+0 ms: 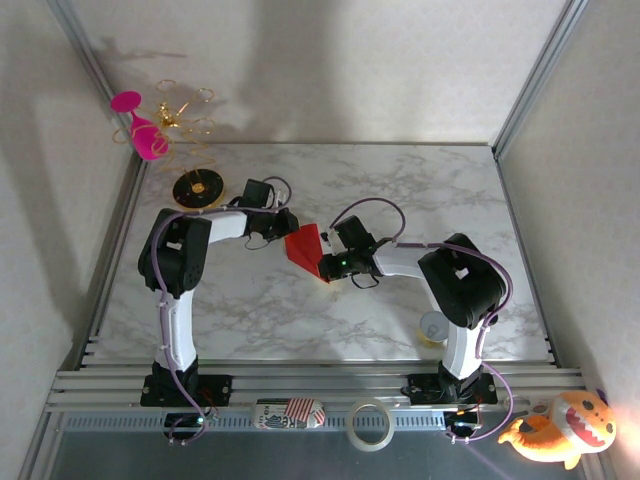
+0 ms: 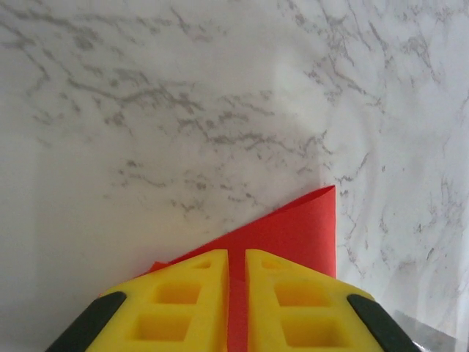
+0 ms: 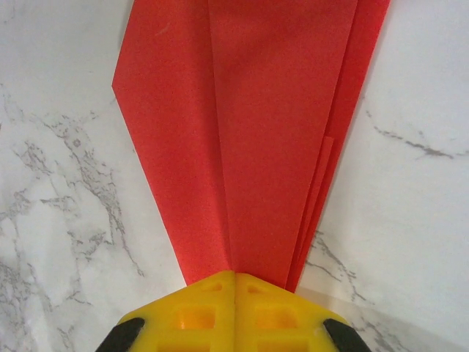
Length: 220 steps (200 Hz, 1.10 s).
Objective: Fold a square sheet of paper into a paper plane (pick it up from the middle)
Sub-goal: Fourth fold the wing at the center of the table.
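At the near rail lay a roll of tape (image 1: 368, 424), with an orange plush toy (image 1: 560, 430) off to the right. Further in, at the middle of the marble bench (image 1: 400, 190), the red paper plane (image 1: 305, 248) lay between both arms. The right pincer (image 3: 234, 277) was pressed together on its narrow pointed end, and the layered folds widened away from the yellow fingers. The left pincer (image 2: 236, 257) was part open over the opposite, wider edge, with red paper showing in the thin slit between its fingers. At the far left lay a black disc (image 1: 197, 188), with a pink wine glass (image 1: 140, 130) beyond it.
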Available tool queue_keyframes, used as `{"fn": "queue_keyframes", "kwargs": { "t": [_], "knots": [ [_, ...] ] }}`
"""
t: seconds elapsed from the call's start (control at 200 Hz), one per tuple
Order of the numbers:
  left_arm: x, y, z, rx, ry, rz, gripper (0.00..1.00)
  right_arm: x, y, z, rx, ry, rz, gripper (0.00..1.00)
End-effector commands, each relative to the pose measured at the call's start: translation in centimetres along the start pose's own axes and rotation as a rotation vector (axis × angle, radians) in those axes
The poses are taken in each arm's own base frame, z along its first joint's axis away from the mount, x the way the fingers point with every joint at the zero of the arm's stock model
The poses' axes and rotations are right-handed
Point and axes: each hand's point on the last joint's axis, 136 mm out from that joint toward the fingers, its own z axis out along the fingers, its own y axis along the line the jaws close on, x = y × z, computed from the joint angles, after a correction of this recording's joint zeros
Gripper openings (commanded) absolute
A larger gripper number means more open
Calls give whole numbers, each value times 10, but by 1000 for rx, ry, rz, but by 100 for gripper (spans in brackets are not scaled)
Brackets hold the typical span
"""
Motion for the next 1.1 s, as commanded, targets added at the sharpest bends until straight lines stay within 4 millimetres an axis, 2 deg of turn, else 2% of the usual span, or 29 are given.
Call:
{"fn": "queue_keyframes", "kwargs": {
  "t": [0.0,0.165,0.255,0.366,0.466,0.546,0.691,0.781,0.811,0.941,1.097],
  "knots": [
    [-56,70,-16,-223,-179,-4,15,108,-63,-7,234,341,117,1],
    [-75,56,-36,-203,-229,0,16,104,-59,-7,215,331,119,1],
    [-67,36,-44,-120,-217,-40,16,103,-55,-7,198,325,121,1],
    [-61,7,-69,-21,-293,-76,16,99,-51,-7,180,317,124,1],
    [-41,-16,-79,62,-296,-97,17,90,-44,-6,151,292,125,2],
    [-18,-36,-74,117,-265,-104,17,69,-31,-9,98,238,122,3],
    [25,-62,-54,170,-194,-105,16,8,7,-24,-28,67,124,6],
    [39,-66,-42,165,-161,-106,15,-23,26,-38,-87,-36,116,7],
    [38,-72,-40,180,-167,-92,15,-31,31,-42,-102,-64,112,8],
    [46,-73,-25,170,-132,-86,13,-47,39,-52,-125,-128,113,8],
    [54,-67,-13,155,-111,-92,12,-45,35,-45,-116,-121,133,7]
  ]
}}
